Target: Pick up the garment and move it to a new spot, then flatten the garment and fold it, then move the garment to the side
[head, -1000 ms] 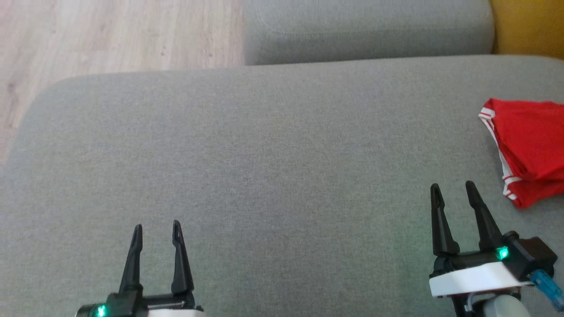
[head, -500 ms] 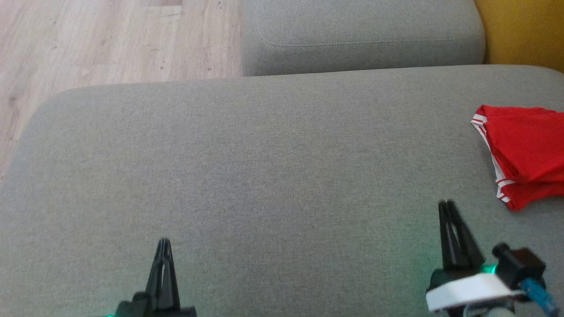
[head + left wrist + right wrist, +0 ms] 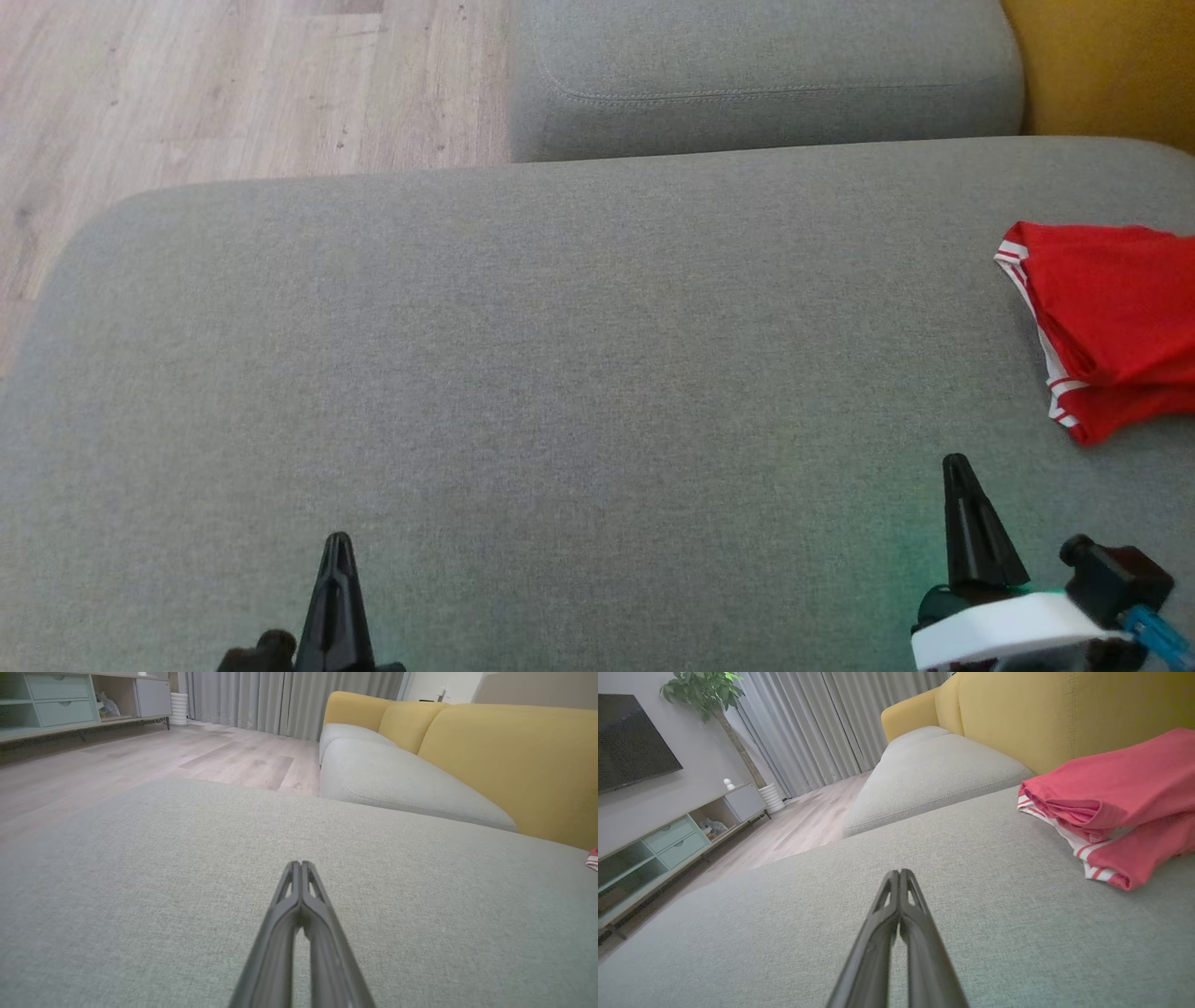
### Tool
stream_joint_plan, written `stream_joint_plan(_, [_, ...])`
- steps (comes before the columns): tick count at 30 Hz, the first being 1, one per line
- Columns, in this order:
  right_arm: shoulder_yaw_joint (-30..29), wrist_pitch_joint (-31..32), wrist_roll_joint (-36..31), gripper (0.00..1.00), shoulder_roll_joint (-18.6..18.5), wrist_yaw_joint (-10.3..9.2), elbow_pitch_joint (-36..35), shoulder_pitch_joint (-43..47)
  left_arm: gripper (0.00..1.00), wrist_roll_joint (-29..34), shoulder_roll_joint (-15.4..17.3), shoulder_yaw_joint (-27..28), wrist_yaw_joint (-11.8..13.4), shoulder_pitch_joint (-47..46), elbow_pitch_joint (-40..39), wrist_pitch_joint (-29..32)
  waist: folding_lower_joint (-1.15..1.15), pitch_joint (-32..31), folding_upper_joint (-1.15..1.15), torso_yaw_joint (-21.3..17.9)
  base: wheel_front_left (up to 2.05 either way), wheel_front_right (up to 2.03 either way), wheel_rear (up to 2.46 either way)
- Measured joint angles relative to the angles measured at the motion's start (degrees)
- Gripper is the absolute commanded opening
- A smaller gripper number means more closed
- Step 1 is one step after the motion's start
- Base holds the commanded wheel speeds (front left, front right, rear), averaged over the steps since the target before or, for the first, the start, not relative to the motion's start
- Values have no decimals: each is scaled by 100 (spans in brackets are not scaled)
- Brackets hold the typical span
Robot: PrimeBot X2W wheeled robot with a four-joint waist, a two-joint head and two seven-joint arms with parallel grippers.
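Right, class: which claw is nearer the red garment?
The right claw, at the head view's lower right; the red garment lies just beyond it, while the left claw sits far across the grey cushion.

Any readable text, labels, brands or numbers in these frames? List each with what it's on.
None readable.
The red garment shows white stripes at its edges and no print.
The TV screen is dark, with no legible logo.
The drawer cabinet bears no visible label.

Left pincer (image 3: 301,864) closed, grey cushion (image 3: 140,882) beneath, possibly garment (image 3: 594,858) at edge
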Motion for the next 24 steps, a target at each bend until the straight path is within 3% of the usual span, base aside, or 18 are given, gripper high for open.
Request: stream_joint_plan(24, [-118, 304, 1535, 0, -12, 0, 48, -153, 0, -1617, 27, 181, -290, -269, 162, 304, 0, -5, 0, -42, 0, 0, 0])
